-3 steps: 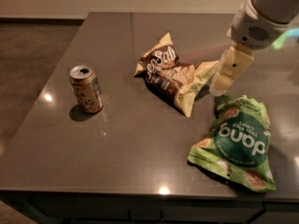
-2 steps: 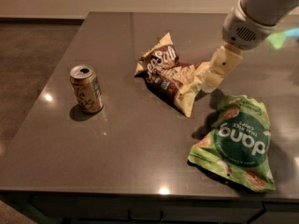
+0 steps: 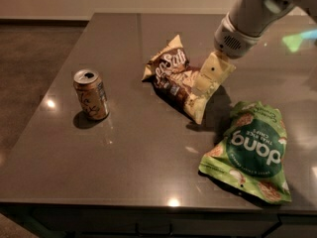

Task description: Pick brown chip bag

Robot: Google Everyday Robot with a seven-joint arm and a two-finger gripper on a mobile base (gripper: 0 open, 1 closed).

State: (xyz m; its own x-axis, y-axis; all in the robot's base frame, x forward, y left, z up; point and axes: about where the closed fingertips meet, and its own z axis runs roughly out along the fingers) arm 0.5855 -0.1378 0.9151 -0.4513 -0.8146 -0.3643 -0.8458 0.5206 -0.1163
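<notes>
Brown chip bag (image 3: pixel 173 78) lying flat on worktop (image 3: pixel 124 157), right of can (image 3: pixel 91 94) and well apart, so leaving room for grasp. Gripper (image 3: pixel 212 76) hanging farther right of can, over bag's pale end, likely lining up on crimped edge; how wide it is standing, cannot tell. Green bag (image 3: pixel 250 150) lying farthest right of can, apart from gripper.
</notes>
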